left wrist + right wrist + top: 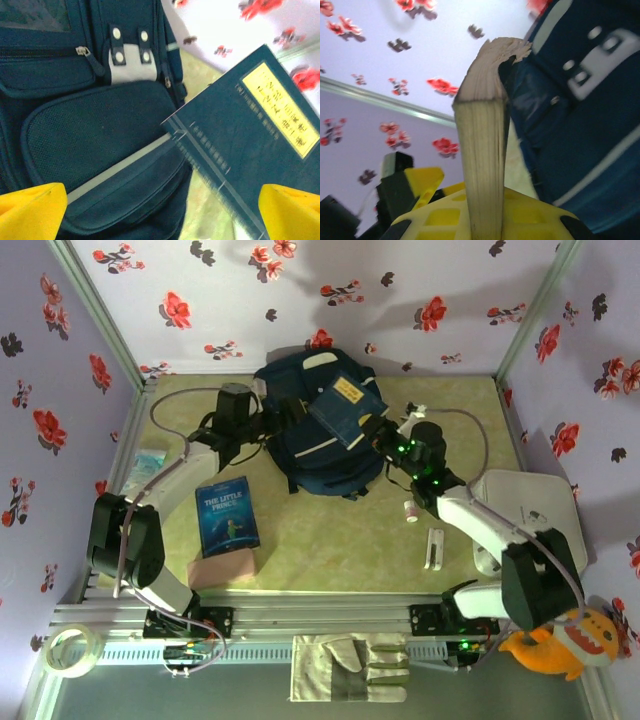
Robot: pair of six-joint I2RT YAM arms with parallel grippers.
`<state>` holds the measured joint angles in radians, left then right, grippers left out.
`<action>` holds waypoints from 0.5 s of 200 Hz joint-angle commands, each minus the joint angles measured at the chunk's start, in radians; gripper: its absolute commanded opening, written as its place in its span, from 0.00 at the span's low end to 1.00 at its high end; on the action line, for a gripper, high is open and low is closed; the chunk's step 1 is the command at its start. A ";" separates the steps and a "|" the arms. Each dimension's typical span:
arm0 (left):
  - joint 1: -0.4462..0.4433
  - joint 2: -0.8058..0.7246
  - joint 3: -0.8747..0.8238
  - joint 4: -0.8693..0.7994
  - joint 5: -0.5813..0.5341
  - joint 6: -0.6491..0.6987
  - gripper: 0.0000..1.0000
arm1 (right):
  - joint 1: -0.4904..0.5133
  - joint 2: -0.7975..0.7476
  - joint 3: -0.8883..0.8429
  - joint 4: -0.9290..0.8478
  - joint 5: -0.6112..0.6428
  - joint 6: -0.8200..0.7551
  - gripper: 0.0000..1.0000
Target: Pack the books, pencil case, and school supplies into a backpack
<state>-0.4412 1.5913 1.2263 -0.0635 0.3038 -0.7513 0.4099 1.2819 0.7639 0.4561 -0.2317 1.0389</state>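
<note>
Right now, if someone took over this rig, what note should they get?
Left gripper: open, holding nothing, at the backpack front.
Right gripper: shut on a navy book, held over the backpack.
On the table: The Little Prince, pink pencil case at its near edge, white bar and tiny tube on the right.
Done: nothing visibly packed; the backpack's inside is hidden.
Left: navy book in, then the rest.

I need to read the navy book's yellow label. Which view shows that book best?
The left wrist view: the navy book shows its cover and yellow label large, though blurred. The top view shows it small over the backpack; the right wrist view, its page edges.
</note>
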 commanded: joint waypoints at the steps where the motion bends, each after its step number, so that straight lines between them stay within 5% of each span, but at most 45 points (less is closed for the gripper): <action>1: -0.049 0.033 0.085 -0.123 -0.025 0.252 1.00 | -0.023 -0.123 0.008 -0.239 0.155 -0.166 0.15; 45: -0.172 0.207 0.282 -0.316 -0.118 0.536 1.00 | -0.057 -0.278 0.009 -0.487 0.335 -0.271 0.15; 100: -0.286 0.445 0.516 -0.514 -0.337 0.765 0.93 | -0.083 -0.331 -0.001 -0.551 0.365 -0.274 0.16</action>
<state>-0.6926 1.9541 1.6375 -0.4313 0.1108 -0.1616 0.3336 0.9745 0.7639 -0.0738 0.0841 0.7944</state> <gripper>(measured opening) 0.956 0.159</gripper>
